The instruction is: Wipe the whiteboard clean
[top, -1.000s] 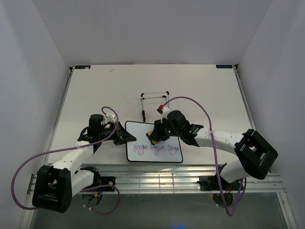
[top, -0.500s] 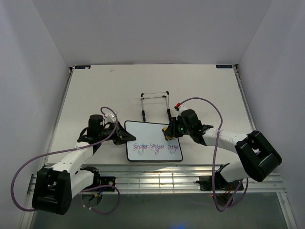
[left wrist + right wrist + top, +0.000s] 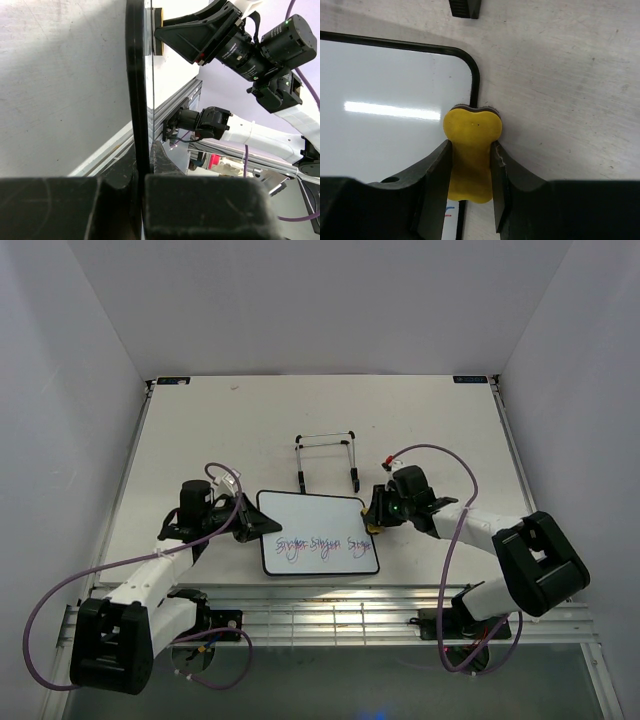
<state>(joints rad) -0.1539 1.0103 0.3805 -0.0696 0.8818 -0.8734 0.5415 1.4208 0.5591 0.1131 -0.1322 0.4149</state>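
Note:
The whiteboard (image 3: pixel 316 520) is tilted, its left edge held up off the table, with a line of red-purple writing along its near part; its far part is blank. My left gripper (image 3: pixel 250 530) is shut on the board's left edge, seen edge-on in the left wrist view (image 3: pixel 136 100). My right gripper (image 3: pixel 373 515) is shut on the yellow peanut-shaped eraser (image 3: pixel 471 152), which sits over the board's right frame near the far right corner (image 3: pixel 470 75). The eraser also shows in the left wrist view (image 3: pixel 158 30).
The black wire easel stand (image 3: pixel 326 455) stands just beyond the board. An aluminium rail (image 3: pixel 330 610) runs along the table's near edge. White walls close in the table on the left, right and far sides.
My right gripper has swept the eraser rightward across the board's upper part, from its middle to its right edge. The board has shifted slightly left and turned a little.

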